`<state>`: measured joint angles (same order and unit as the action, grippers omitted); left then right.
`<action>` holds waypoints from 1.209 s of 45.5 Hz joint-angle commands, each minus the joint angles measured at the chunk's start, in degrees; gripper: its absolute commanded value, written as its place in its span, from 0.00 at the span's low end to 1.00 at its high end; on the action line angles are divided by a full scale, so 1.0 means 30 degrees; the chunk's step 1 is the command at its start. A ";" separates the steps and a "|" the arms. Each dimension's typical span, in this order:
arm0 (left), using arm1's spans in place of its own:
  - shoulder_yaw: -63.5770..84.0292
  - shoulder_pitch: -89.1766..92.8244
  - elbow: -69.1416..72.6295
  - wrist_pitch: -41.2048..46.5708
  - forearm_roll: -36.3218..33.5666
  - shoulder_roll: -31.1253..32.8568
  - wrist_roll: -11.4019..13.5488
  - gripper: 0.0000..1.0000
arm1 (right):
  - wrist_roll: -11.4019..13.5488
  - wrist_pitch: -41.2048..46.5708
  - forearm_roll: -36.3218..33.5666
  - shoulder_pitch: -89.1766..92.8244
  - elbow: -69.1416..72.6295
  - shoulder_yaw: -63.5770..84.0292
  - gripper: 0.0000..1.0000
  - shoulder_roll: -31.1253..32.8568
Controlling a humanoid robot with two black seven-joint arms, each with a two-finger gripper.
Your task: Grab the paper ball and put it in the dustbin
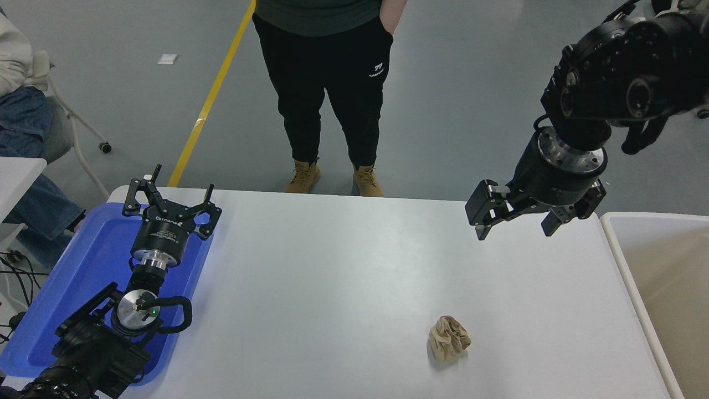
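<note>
Paper ball (449, 346) on table — well below the right hand (516, 228)

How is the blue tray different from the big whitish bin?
The shallow blue plastic tray sits at the table's left end, while the large off-white bin with beige inside stands past the right edge. The tray is bright blue and low; the bin is pale and looks deeper. The parked left gripper hangs over the tray; nothing hangs over the bin. Both are rectangular with rounded rims.
</note>
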<state>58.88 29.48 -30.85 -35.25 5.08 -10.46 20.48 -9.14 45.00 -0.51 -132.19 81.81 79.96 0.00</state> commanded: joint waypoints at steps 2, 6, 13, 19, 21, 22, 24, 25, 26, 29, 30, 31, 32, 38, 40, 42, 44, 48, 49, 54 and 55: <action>0.0001 -0.0012 0.0000 0.0002 -0.0024 0.0029 -0.0001 1.00 | 0.0000 0.0000 0.0023 0.0058 -0.0024 -0.0079 1.00 0.0000; 0.0001 0.0017 0.0000 0.0060 0.0034 0.0029 -0.0030 1.00 | 0.0000 0.0000 0.0023 0.0117 -0.0024 -0.0109 1.00 0.0000; 0.0001 0.0017 0.0000 0.0031 0.0034 -0.0001 -0.0001 1.00 | 0.0000 0.0000 0.0023 0.0146 -0.0024 -0.0138 1.00 0.0000; -0.0028 0.0017 0.0000 0.0060 0.0005 -0.0001 -0.0001 1.00 | 0.0000 -0.0117 0.0023 0.0146 -0.0082 -0.0226 1.00 0.0000; -0.0028 0.0017 0.0000 0.0031 0.0034 -0.0001 -0.0030 1.00 | 0.0000 -0.0118 0.0023 0.0175 -0.0083 -0.0284 1.00 0.0000; -0.0028 0.0017 0.0000 0.0031 0.0034 -0.0001 -0.0001 1.00 | 0.0000 -0.0118 0.0023 0.0175 -0.0083 -0.0372 1.00 0.0000; -0.0028 0.0017 0.0000 0.0031 0.0034 -0.0001 -0.0001 1.00 | 0.0000 -0.0147 -0.0006 0.0175 -0.0083 -0.0460 1.00 0.0000; -0.0028 0.0017 0.0000 0.0031 0.0034 -0.0001 -0.0001 1.00 | 0.0000 -0.0147 -0.0007 0.0175 -0.0083 -0.0518 1.00 0.0000; -0.0028 0.0017 0.0000 0.0031 0.0034 -0.0001 -0.0001 1.00 | 0.0000 -0.0176 -0.0007 0.0146 -0.0083 -0.0519 1.00 0.0000; -0.0028 0.0017 0.0000 0.0060 0.0034 -0.0001 -0.0001 1.00 | 0.0000 -0.0176 -0.0007 0.0146 -0.0083 -0.0636 1.00 0.0000; -0.0028 0.0017 0.0000 0.0031 0.0034 -0.0001 -0.0001 1.00 | -0.0029 -0.0176 -0.0007 0.0146 -0.0083 -0.0665 1.00 0.0000; -0.0028 0.0017 0.0029 0.0031 0.0034 -0.0001 -0.0001 1.00 | -0.0029 -0.0176 -0.0036 0.0146 -0.0083 -0.0665 1.00 0.0000; -0.0028 0.0017 0.0000 0.0031 0.0034 -0.0001 -0.0001 1.00 | -0.0058 -0.0176 -0.0065 0.0146 -0.0083 -0.0694 1.00 0.0000; -0.0028 0.0017 0.0000 0.0031 0.0034 -0.0001 -0.0001 1.00 | -0.0058 -0.0176 -0.0738 0.0146 -0.0083 -0.1075 1.00 0.0000; -0.0028 0.0017 0.0029 0.0031 0.0034 -0.0001 -0.0001 1.00 | -0.0058 -0.0205 -0.0973 0.0146 -0.0083 -0.1163 1.00 0.0000; 0.0001 0.0017 0.0000 0.0060 0.0034 -0.0001 -0.0001 1.00 | -0.0058 -0.0234 -0.1236 0.0146 -0.0083 -0.1280 1.00 0.0000; 0.0001 0.0017 0.0000 0.0031 0.0034 -0.0001 -0.0001 1.00 | -0.0058 -0.0264 -0.1470 0.0204 -0.0112 -0.1514 1.00 0.0000; 0.0001 0.0017 0.0000 0.0031 0.0034 -0.0001 -0.0001 1.00 | -0.0058 -0.0848 -0.1793 0.0730 -0.0346 -0.2129 1.00 0.0000; 0.0001 0.0017 0.0000 0.0031 0.0034 -0.0001 -0.0001 1.00 | -0.0058 -0.1053 -0.1823 0.0877 -0.0346 -0.2188 1.00 0.0000; 0.0001 0.0017 0.0000 0.0031 0.0034 -0.0001 -0.0001 1.00 | -0.0058 -0.1786 -0.1940 0.1843 -0.0609 -0.2306 1.00 0.0000; 0.0001 0.0017 0.0000 0.0060 0.0034 -0.0001 -0.0001 1.00 | -0.0058 -0.1903 -0.1940 0.2077 -0.0697 -0.2335 1.00 0.0000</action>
<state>58.84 29.53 -30.83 -35.14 5.19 -10.46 20.47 -9.31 42.63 -4.70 -130.08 81.02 74.84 0.00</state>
